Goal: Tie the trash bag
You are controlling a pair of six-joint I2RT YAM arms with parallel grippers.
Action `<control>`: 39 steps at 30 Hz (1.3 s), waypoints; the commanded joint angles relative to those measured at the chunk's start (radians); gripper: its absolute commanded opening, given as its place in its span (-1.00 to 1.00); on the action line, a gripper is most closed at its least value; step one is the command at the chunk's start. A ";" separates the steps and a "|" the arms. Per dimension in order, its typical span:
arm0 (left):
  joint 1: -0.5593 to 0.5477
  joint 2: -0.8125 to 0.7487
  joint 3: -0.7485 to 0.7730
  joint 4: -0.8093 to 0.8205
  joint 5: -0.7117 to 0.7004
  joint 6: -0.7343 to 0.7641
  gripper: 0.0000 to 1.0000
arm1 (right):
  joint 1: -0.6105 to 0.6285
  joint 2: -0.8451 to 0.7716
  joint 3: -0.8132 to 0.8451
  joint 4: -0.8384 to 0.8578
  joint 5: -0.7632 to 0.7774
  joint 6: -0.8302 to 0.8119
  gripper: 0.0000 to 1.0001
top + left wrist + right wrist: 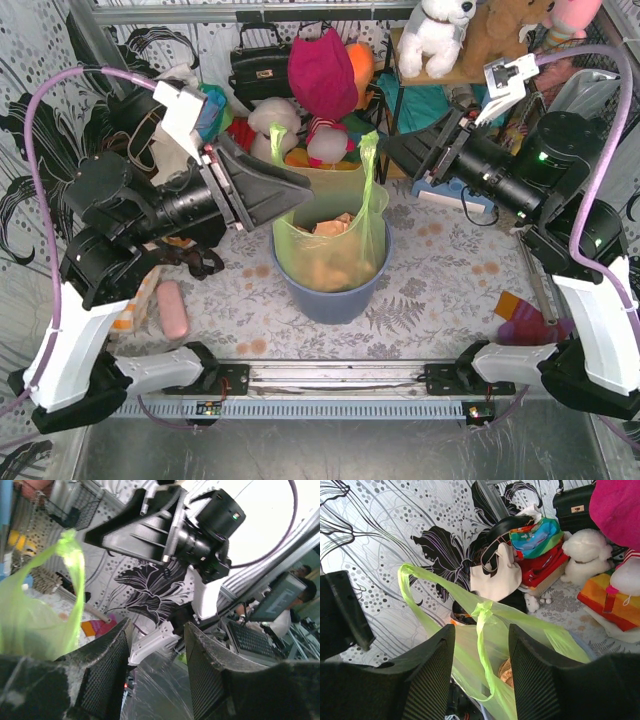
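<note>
Green film is rising out of the blue bin (330,300) in the middle of the table (440,285). The trash bag (335,240) is sitting inside the bin with its mouth gaping and brown paper showing through. Its two handles are sticking up untied, the left handle (277,138) toward the far side and the right handle (371,155) over the bin's right rim.

I am hovering my left claw (159,626) just left of the bag's mouth, released, with nothing between its fingers. My right claw (481,629) is reaching in from the right, also released. The right handle's twisted strip is showing in the gap between its fingers, but I am not pinching it.

I am judging that the tie is not yet begun and that I am lining up to take one handle in each claw. To do this well, I am aiming to close low on each strip, near where it is joining the bag, so slack is staying above for the crossing. The film is looking thin and slippery, so I am planning a full clench and a gentle upward pull, not a jerk that could be tipping the bin or tearing the plastic.
</note>
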 commanded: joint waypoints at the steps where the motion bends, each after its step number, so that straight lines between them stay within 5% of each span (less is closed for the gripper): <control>1: -0.168 0.023 0.042 0.039 -0.193 0.111 0.07 | 0.003 0.016 0.033 -0.006 0.024 -0.028 -0.07; 7: -0.446 0.123 0.128 -0.036 -0.506 0.250 0.07 | 0.003 0.035 0.055 -0.002 0.016 -0.031 -0.15; 11: -0.518 0.087 0.016 0.072 -0.665 0.285 0.04 | 0.003 0.061 0.088 -0.009 0.004 -0.039 -0.23; 18: -0.531 0.029 -0.184 0.302 -0.780 0.364 -0.11 | 0.003 0.089 0.115 -0.026 -0.008 -0.044 -0.29; 24: -0.530 0.026 -0.247 0.392 -0.814 0.423 0.12 | 0.003 0.101 0.121 -0.044 0.011 -0.046 -0.31; 30: -0.530 0.004 -0.328 0.456 -0.856 0.463 0.18 | 0.003 0.115 0.125 -0.041 0.000 -0.045 -0.52; 34: -0.530 -0.002 -0.364 0.491 -0.872 0.489 0.19 | 0.003 0.112 0.121 -0.023 -0.005 -0.039 -1.00; 39: -0.530 -0.007 -0.410 0.557 -0.879 0.552 0.25 | 0.003 0.088 0.104 0.002 -0.004 -0.035 -1.00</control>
